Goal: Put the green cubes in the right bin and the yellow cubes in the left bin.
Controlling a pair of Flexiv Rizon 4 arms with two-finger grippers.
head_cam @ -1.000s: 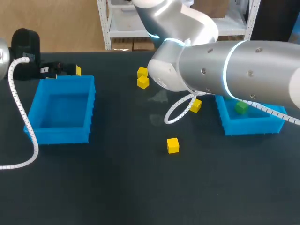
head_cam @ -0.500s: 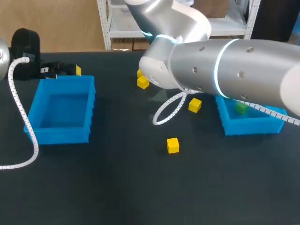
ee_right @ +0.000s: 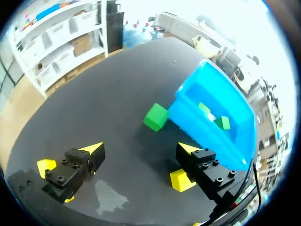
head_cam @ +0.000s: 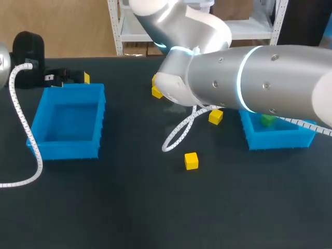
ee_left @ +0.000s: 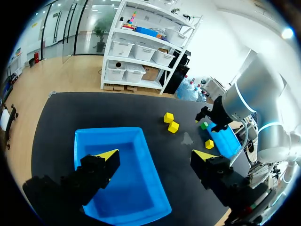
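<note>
R gripper hung spread, empty, near right bin; a green cube lay just outside it, two more inside. L gripper, also spread, empty, was well apart from it, over left bin.

Far half of right bin behind right arm

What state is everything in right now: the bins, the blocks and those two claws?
left bin: empty.
right bin: holds green cubes.
loose green cube: on the table, beside the right bin, outside it.
yellow cubes: loose on the table, none binned.
left gripper: open, empty.
right gripper: open, empty.
</note>
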